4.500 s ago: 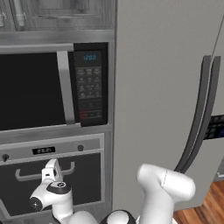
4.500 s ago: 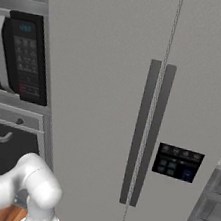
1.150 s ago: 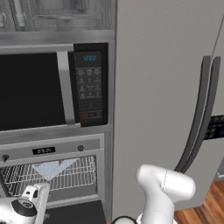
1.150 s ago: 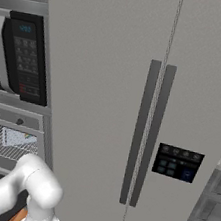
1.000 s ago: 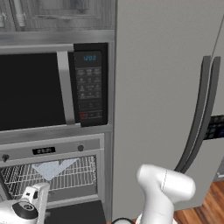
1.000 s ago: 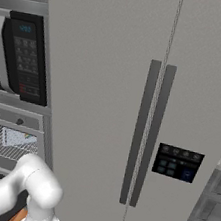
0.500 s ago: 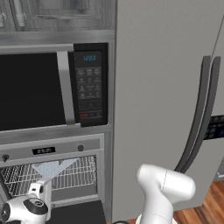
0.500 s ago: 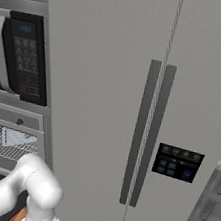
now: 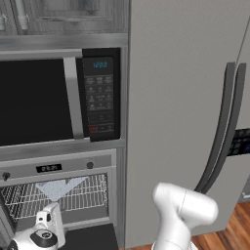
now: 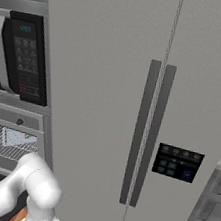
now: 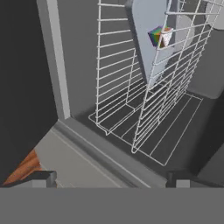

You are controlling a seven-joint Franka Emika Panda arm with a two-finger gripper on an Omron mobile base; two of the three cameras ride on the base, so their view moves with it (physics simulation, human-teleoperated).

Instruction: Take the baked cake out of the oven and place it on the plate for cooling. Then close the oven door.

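The oven (image 9: 58, 195) is seen open at lower left, its wire racks (image 9: 29, 197) exposed. The gripper (image 9: 46, 229) is held before the cavity, jaws wide apart, nothing clasped. A small multicoloured cake (image 11: 159, 36) is seen between the racks. "12:00" is read on the microwave (image 9: 100, 95).
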